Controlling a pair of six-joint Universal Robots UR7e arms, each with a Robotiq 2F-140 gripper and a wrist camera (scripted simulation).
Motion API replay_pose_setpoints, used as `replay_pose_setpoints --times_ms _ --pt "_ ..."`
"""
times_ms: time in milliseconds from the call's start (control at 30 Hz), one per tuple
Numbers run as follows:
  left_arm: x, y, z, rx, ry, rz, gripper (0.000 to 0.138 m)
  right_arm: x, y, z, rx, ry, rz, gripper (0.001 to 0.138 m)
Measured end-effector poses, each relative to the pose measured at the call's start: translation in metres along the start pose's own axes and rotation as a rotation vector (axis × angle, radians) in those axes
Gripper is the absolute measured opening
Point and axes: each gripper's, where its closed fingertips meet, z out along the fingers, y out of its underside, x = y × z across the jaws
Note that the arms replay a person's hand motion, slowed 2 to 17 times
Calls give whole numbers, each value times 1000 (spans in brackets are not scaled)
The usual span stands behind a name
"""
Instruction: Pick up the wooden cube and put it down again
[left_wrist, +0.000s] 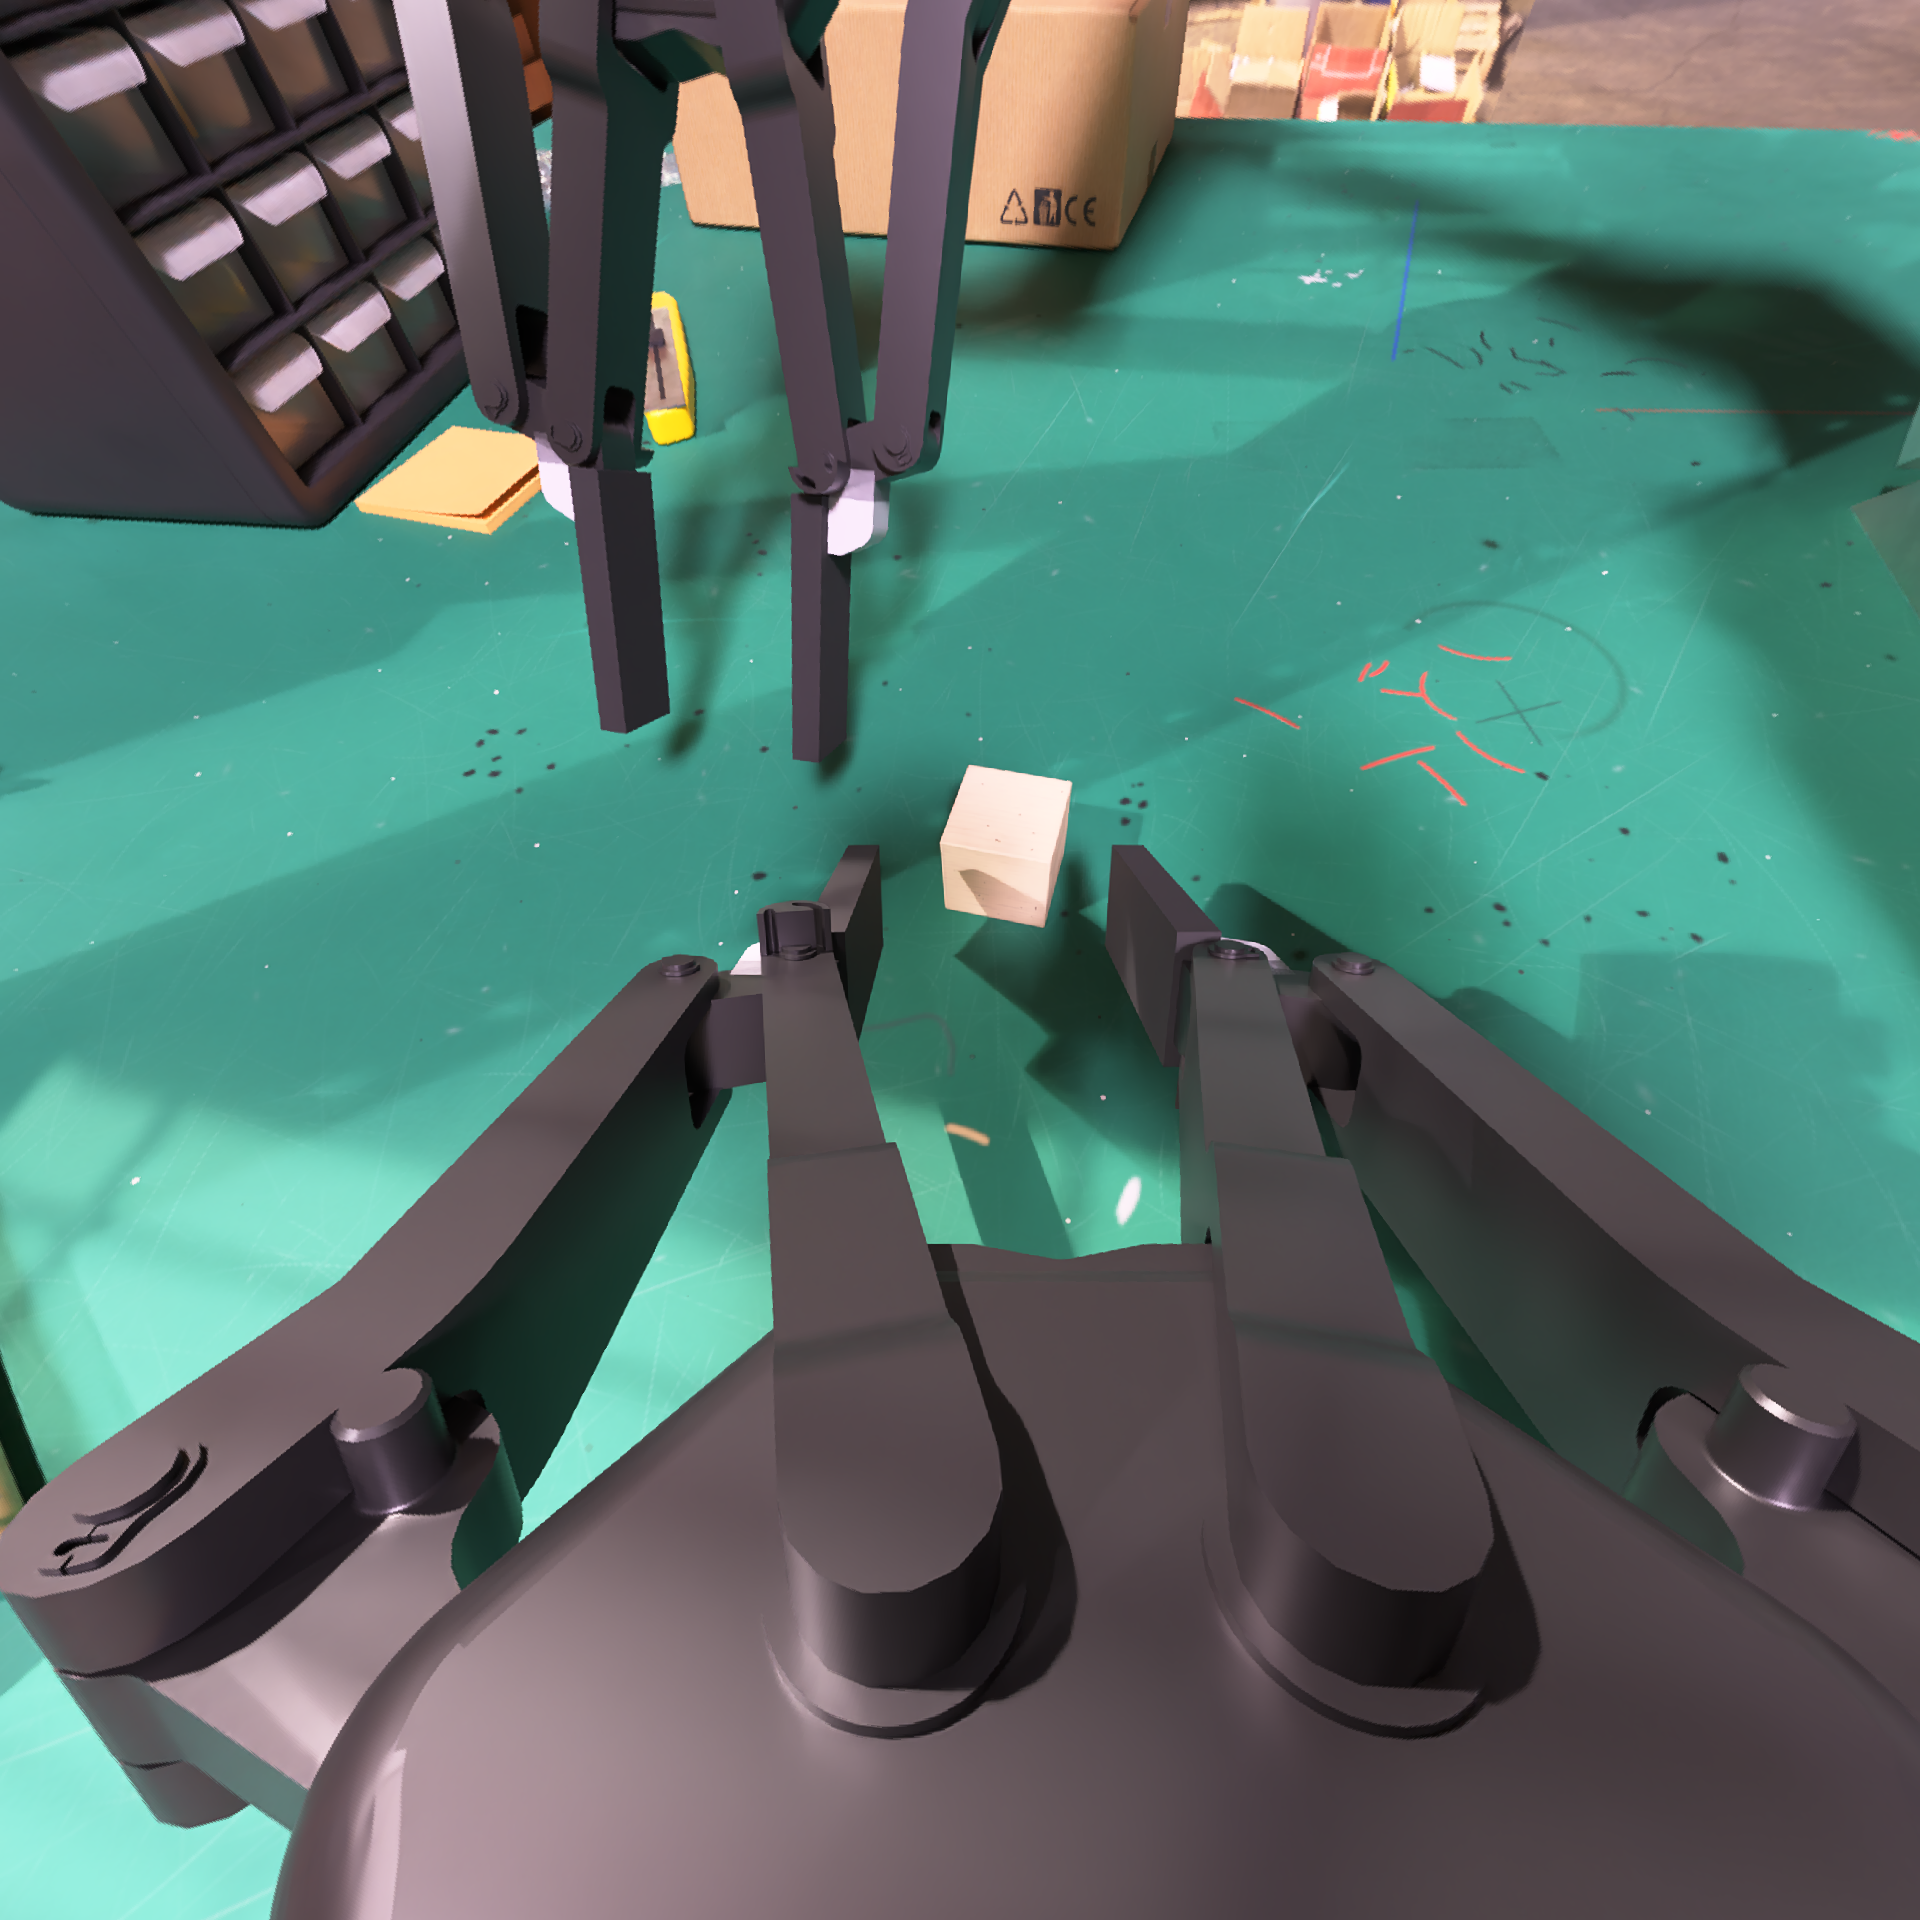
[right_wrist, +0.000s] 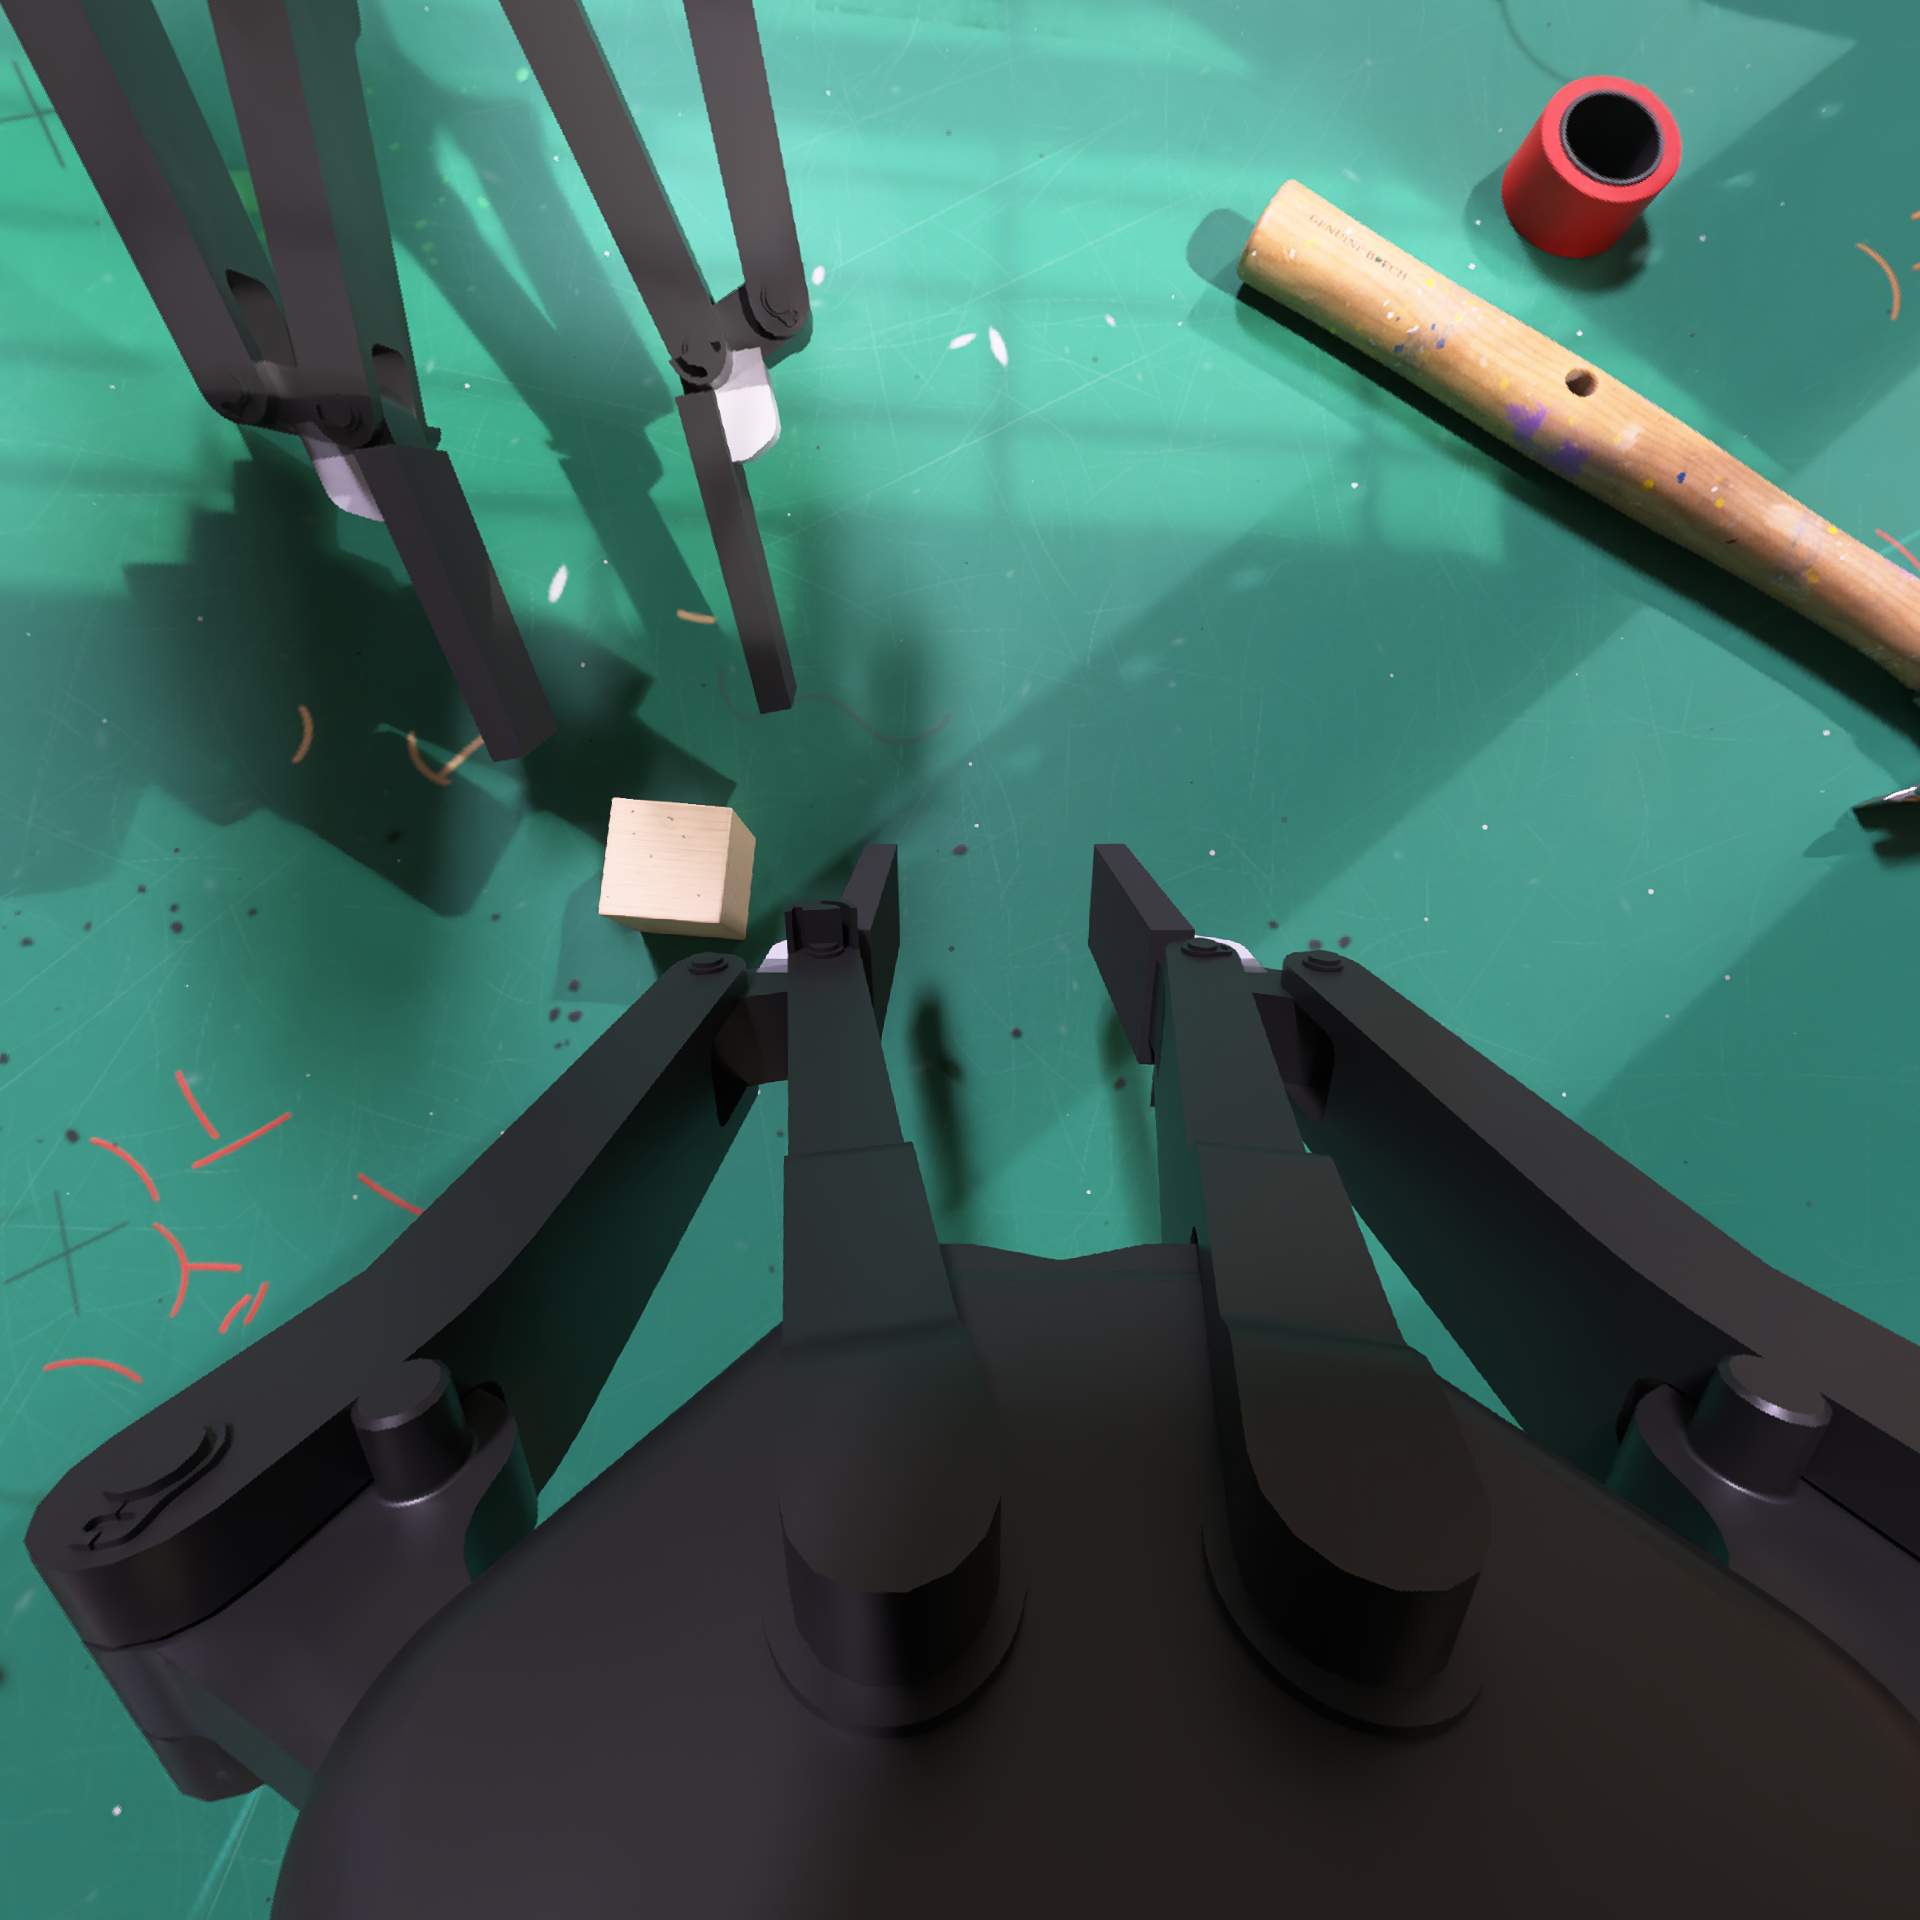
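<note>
Left tool (left_wrist: 994, 904), right tool (right_wrist: 992, 904): dark grey linkages, white knuckle joints.

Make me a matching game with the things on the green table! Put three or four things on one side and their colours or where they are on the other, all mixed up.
Things:
1. wooden cube
2. red roll
3. wooden handle
4. cardboard box

Descriptions:
A. long, speckled with paint, lying flat
B. pale, sitting on the mat just ahead of the left gripper
C. brown, at the far edge of the table
D. short tube with a dark hole through it

Pairs: 1-B, 2-D, 3-A, 4-C
</note>
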Motion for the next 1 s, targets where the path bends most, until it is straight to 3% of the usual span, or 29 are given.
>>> replay_pose_setpoints --times_ms 167,700,1000 --pt "3 -6 -1 36 17 -4 56 0 -1 0 32 1 9 50" --pt "4 -8 1 35 10 7 59 2 0 -10 93 28 27 52" --pt "-3 -18 -10 110 -24 -13 62 5 -5 -26 203 66 58 53"
